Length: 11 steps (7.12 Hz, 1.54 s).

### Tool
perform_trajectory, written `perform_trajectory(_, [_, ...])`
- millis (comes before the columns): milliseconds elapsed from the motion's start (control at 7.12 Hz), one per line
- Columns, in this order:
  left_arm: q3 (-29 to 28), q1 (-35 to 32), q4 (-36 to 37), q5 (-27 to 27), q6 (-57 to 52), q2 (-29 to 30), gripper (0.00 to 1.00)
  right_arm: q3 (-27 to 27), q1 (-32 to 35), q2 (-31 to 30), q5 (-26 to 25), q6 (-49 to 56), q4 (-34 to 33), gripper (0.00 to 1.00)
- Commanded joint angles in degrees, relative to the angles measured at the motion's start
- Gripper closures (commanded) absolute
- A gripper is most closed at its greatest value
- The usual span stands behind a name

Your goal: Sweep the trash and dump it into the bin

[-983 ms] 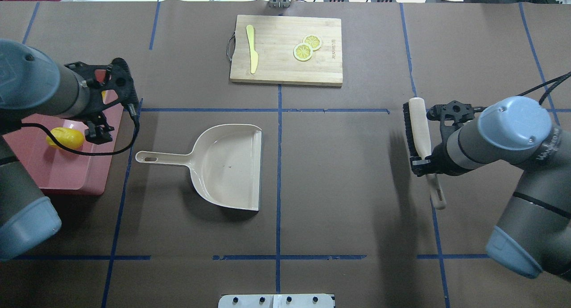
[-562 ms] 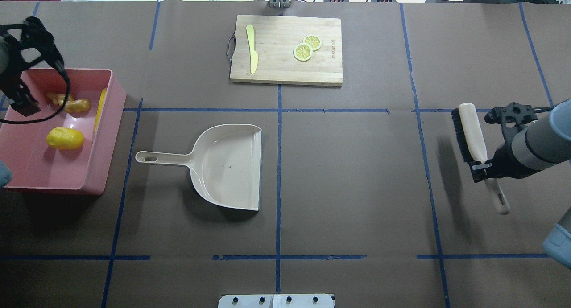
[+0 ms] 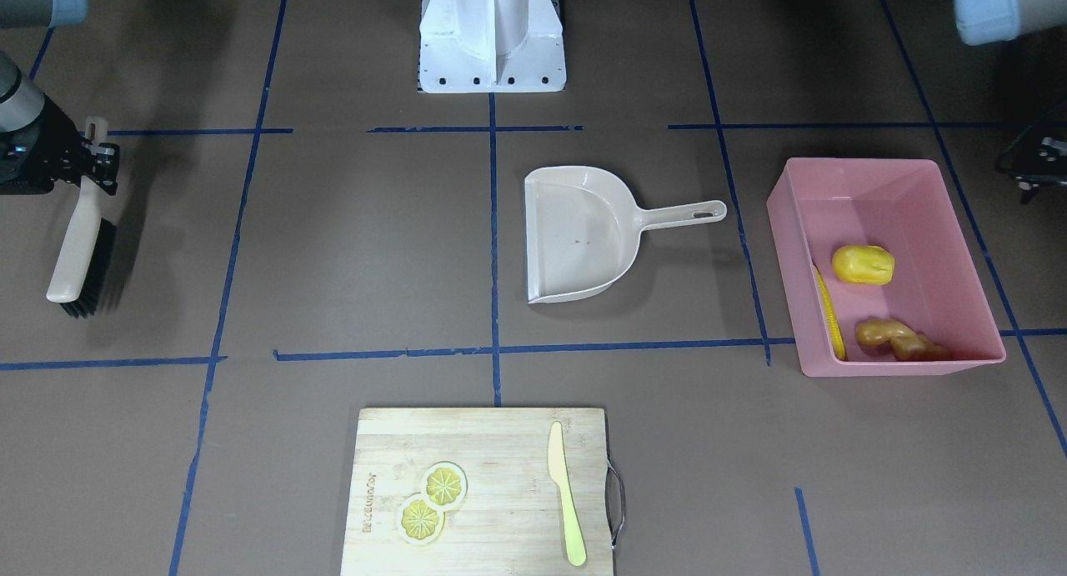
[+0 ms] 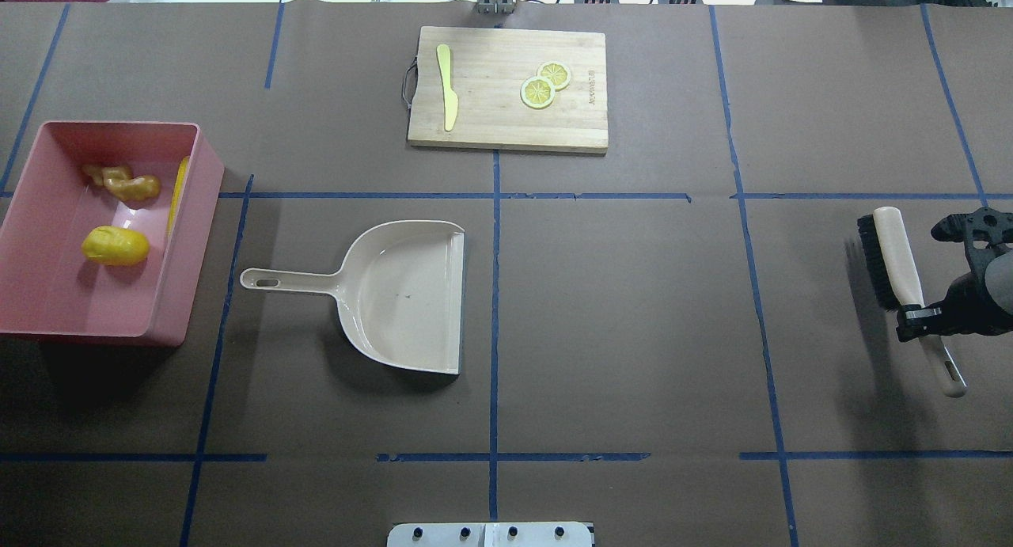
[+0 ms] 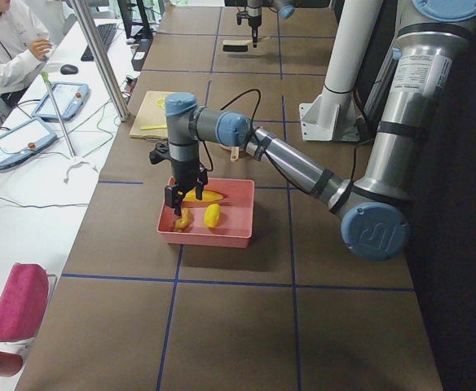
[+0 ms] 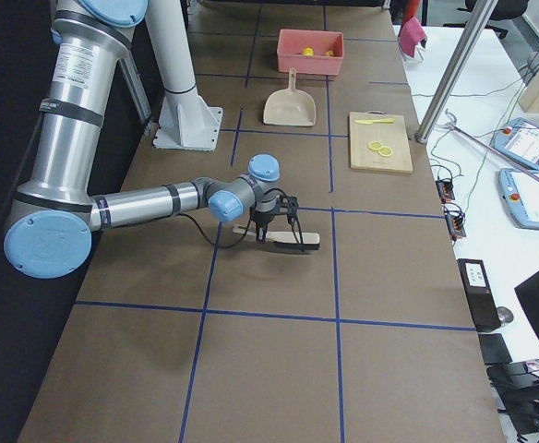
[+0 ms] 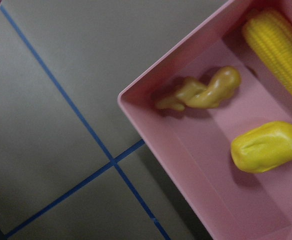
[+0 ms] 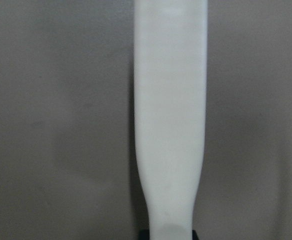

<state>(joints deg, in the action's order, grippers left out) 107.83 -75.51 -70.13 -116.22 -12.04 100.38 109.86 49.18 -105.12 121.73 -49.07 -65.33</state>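
Observation:
The pink bin (image 4: 71, 294) stands at the table's left end. In it lie the trash: a yellow corn cob (image 4: 179, 195) along the wall, a yellow potato lump (image 4: 115, 245) and a tan ginger root (image 4: 130, 186). The left wrist view shows all three, corn (image 7: 278, 47), potato (image 7: 267, 146) and ginger (image 7: 206, 91), from above. My left gripper (image 5: 175, 204) hangs over the bin's outer end; it is open. My right gripper (image 4: 918, 319) is shut on the handle of a beige brush (image 4: 893, 254) at the far right.
The beige dustpan (image 4: 404, 294) lies empty on the table left of centre, handle towards the bin. A wooden cutting board (image 4: 506, 123) at the back holds two lemon slices (image 4: 538, 92) and a pale yellow knife (image 4: 448, 88).
My left arm has swung away from over the bin and left the overhead view. My right arm has carried the brush further right, towards the table's end.

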Motion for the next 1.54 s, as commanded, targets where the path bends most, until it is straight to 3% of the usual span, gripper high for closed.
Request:
perform_trajectory(0, [-0.8, -1.2, -0.1, -2.3, 0.2, -1.0, 0.00, -1.3, 0.3, -0.3, 0.5, -3.6, 2.2, 0.92])
perform_trajectory(281, [-0.9, -1.3, -0.1, -2.5, 0.1, -2.0, 0.00, -2.6, 0.1, -0.3, 0.7, -3.6, 2.2, 0.89])
perform_trajectory(562, [-1.1, -1.3, -0.6, -6.5, 1.4, -3.5, 0.00, -3.1, 0.0, -0.1, 0.7, -3.6, 2.2, 0.65])
perform_trajectory(702, [-1.1, -1.3, -0.6, -6.6, 1.4, -3.7, 0.00, -3.2, 0.0, 0.0, 0.6, -3.5, 2.2, 0.46])
perform_trajectory(843, [-1.1, -1.4, -0.6, -7.3, 1.5, -4.3, 0.00, -3.0, 0.0, 0.1, 0.6, -3.6, 2.3, 0.00])
perform_trajectory(1124, [-3.5, -3.9, -0.8, -13.8, 1.4, -5.8, 0.00, -0.9, 1.4, -0.2, 1.0, -3.3, 2.4, 0.00])
perform_trajectory(1264, [-3.8, -5.3, -0.9, -15.4, 1.3, -6.9, 0.00, 0.0, 5.0, 0.0, 3.7, -2.8, 2.0, 0.00])
perform_trajectory(1404, [-4.6, -7.2, -0.8, -15.5, 1.4, -7.2, 0.00, 0.1, 12.1, 0.0, 9.6, -1.0, 1.7, 0.00])
